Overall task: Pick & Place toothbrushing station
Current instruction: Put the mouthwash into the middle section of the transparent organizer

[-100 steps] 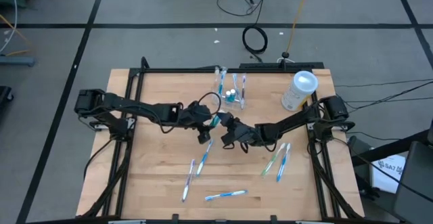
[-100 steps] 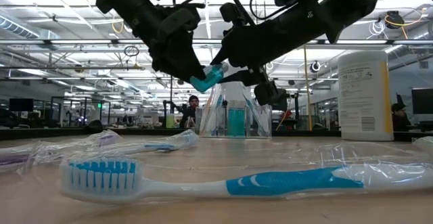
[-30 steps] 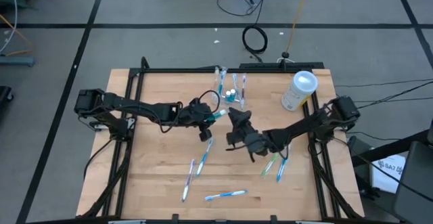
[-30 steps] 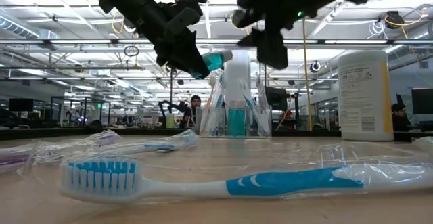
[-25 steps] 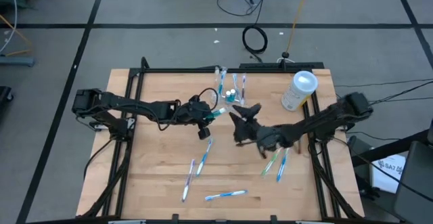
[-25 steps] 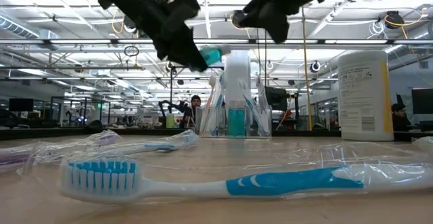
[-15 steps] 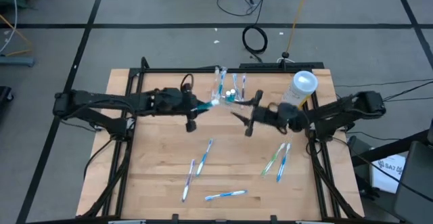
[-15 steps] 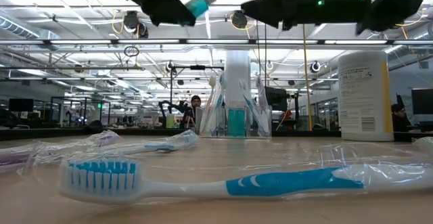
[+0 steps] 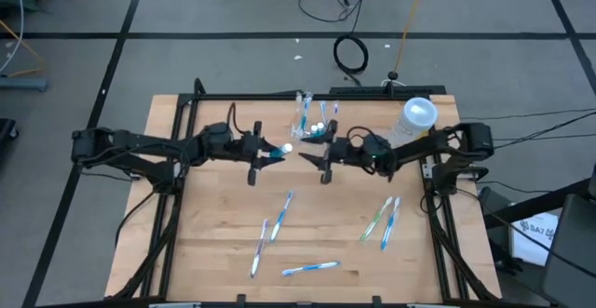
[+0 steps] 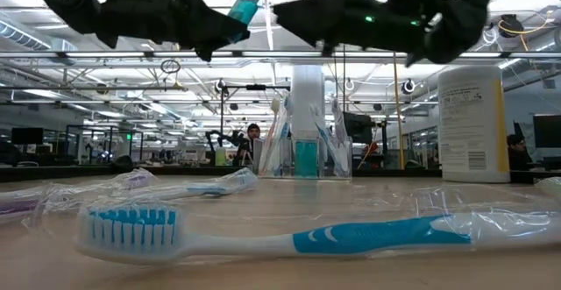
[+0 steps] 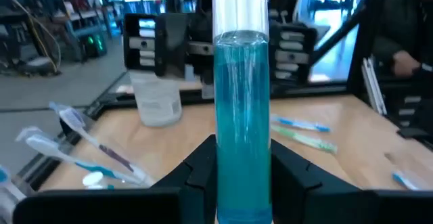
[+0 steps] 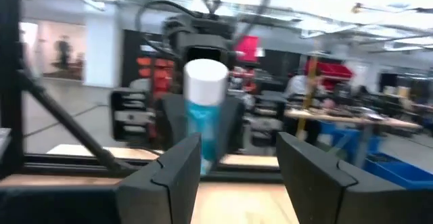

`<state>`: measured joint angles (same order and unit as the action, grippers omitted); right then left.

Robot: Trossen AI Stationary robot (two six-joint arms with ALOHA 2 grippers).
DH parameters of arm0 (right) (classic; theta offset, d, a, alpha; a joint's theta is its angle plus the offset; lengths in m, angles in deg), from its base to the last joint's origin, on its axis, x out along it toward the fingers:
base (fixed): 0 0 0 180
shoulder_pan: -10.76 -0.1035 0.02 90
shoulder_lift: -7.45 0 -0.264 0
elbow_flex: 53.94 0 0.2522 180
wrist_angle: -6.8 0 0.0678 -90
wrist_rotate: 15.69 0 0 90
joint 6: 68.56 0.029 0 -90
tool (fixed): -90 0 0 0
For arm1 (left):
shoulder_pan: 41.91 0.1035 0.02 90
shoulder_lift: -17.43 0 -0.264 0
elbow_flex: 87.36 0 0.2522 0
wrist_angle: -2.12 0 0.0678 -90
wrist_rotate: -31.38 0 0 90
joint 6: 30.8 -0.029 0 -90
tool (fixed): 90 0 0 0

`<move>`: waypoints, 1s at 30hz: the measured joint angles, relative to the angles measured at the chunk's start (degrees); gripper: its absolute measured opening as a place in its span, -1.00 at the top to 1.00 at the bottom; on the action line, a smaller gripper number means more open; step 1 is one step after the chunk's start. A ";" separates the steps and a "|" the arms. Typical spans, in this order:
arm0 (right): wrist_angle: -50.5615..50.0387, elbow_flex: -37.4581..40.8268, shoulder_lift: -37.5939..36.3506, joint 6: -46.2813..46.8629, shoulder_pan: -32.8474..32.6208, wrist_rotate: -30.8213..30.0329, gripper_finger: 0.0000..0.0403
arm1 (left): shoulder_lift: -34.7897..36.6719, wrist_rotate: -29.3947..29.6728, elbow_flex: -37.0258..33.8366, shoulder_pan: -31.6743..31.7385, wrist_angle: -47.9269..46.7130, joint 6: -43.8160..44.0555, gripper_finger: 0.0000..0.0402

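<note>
My left gripper [image 9: 269, 152] is shut on a small blue-filled bottle with a white cap [image 9: 285, 147], high above the table's middle. It also shows in the low view [image 10: 244, 5]. My right gripper [image 9: 312, 156] is open and empty. It faces the bottle's cap [image 12: 205, 78] from the right, a short way off, with nothing between its fingers [image 12: 169, 176]. The clear toothbrushing station [image 9: 317, 122] stands upright on its base at the far centre and holds toothbrushes and two blue bottles [image 10: 304, 145]. My left gripper pinches the bottle's lower body [image 11: 241, 176] between its two fingers [image 11: 203, 166], one on each side. The fingers come from the table's left and lie across the bottle. The bottle sticks out past them, cap end toward the right gripper, slanting upward, lifted clear.
A whitish cylinder with a round white top [image 9: 414, 122] stands at the far right. Wrapped toothbrushes lie on the near half of the table [image 9: 279, 213], [image 9: 312, 268], [image 9: 384, 220]. One lies close in front of the low camera [image 10: 289, 233]. A black frame [image 9: 186, 103] runs round the table.
My left gripper has risen with the bottle, which now slants cap-up. My right gripper has risen and turned, so that it faces the bottle's cap.
</note>
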<state>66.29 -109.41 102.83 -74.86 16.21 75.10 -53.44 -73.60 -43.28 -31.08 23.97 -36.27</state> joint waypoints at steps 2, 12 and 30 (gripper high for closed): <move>-1.52 -3.73 2.41 0.22 -0.09 3.11 0.09 | 0.08 -0.05 -1.30 0.09 1.54 0.80 0.54; -3.77 -13.33 7.75 12.49 0.20 5.33 0.09 | 0.00 -0.01 -1.91 -0.41 2.49 1.45 0.54; -5.94 -13.85 7.64 11.46 0.24 5.02 0.54 | 0.00 4.69 -1.87 -0.46 1.63 1.28 0.54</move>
<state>60.35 -123.25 110.47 -63.40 16.46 80.11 -53.44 -68.91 -45.15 -31.54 25.61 -34.99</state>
